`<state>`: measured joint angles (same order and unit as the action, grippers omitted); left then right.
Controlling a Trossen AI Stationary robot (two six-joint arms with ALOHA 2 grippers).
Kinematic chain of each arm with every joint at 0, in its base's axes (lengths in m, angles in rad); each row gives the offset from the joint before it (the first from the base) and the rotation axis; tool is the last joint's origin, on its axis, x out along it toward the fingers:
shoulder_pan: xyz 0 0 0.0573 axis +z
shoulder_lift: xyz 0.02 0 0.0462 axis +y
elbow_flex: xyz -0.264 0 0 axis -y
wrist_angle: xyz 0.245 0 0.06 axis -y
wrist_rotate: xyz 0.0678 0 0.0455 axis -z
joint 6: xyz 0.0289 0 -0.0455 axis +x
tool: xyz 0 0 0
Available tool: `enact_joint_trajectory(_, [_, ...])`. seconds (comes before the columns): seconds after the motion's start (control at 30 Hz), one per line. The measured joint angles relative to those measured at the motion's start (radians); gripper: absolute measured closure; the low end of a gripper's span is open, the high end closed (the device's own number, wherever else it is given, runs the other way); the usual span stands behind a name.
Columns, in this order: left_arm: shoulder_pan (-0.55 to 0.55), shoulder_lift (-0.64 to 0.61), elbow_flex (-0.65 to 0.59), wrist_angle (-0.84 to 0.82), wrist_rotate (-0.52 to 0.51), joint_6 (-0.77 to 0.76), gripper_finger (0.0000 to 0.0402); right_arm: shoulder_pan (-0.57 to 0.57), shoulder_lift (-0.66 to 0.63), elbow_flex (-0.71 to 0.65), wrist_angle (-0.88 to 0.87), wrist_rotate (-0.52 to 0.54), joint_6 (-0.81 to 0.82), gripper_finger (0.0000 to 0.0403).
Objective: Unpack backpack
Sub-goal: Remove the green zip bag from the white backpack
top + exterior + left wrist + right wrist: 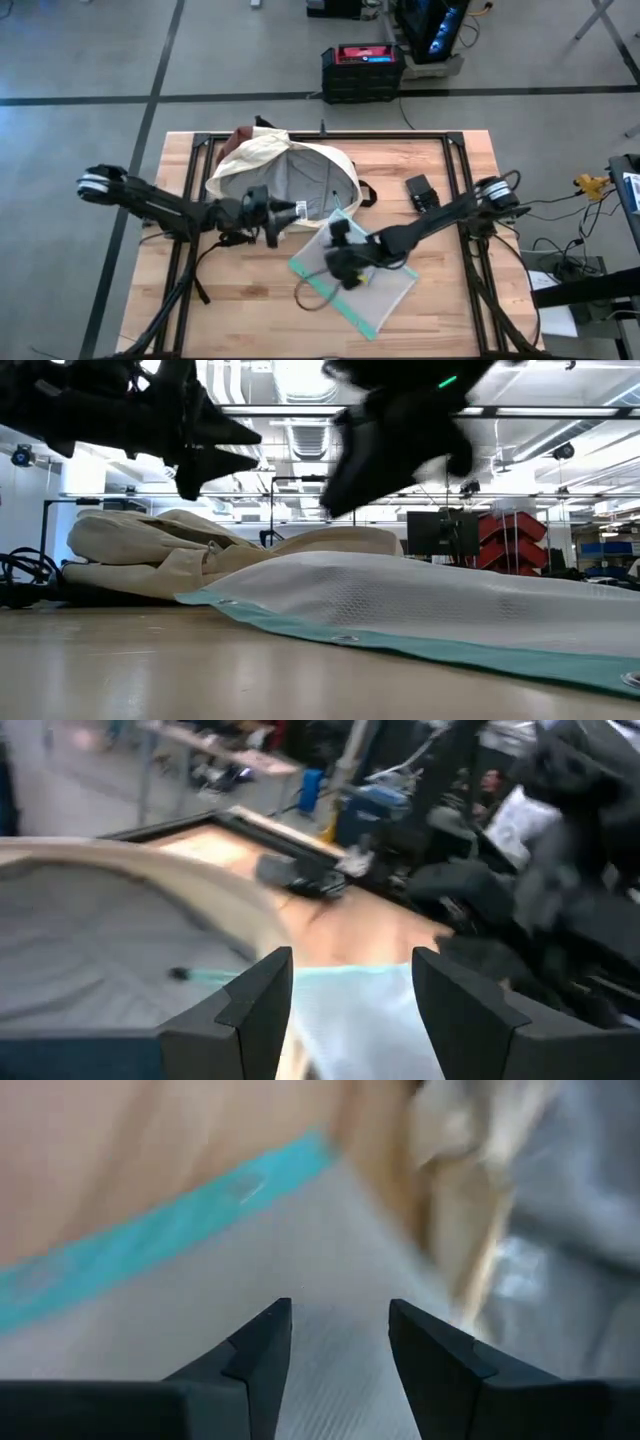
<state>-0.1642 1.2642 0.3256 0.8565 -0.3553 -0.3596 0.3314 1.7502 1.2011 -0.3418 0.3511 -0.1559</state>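
Observation:
The cream-white backpack [285, 170] lies on the table's far middle, its mouth open and the grey lining [90, 940] showing. A clear teal-edged zip pouch [355, 280] lies flat on the wood just nearer than it. My left gripper [300, 212] hovers level at the backpack's mouth, open, with nothing between its fingers [350, 960]. My right gripper [345, 262] slants down over the pouch's far part, open [340, 1305]. In the low view it hangs above the pouch [400, 600], clear of it.
A small black object [422, 192] lies on the table to the backpack's right. Black frame rails [465, 200] run along the table's sides. A black crate with a red top [362, 70] stands on the floor beyond the far edge. Bare wood [250, 310] shows at the near left.

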Motion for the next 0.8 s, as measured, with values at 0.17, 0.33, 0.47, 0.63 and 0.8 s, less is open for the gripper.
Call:
enact_joint_trajectory(0.17, [-0.1, 0.185, 0.001, 0.259, -0.009, 0.113, 0.0212, 0.063, -0.076, -0.06, -0.248, -0.164, 0.208, 0.0259])
enact_joint_trajectory(0.33, [-0.164, 0.299, 0.047, 0.259, -0.011, 0.106, 0.0212, 0.138, -0.058, -0.166, -0.2, -0.196, 0.303, 0.0265])
enact_joint_trajectory(0.47, [-0.165, 0.3, 0.048, 0.257, -0.012, 0.104, 0.0212, 0.139, -0.056, -0.167, -0.196, -0.195, 0.306, 0.0265])
enact_joint_trajectory(0.63, [-0.166, 0.302, 0.05, 0.255, -0.012, 0.102, 0.0212, 0.139, -0.054, -0.168, -0.192, -0.194, 0.309, 0.0266])
enact_joint_trajectory(0.8, [-0.167, 0.303, 0.051, 0.253, -0.012, 0.101, 0.0212, 0.139, -0.052, -0.169, -0.188, -0.193, 0.313, 0.0266])
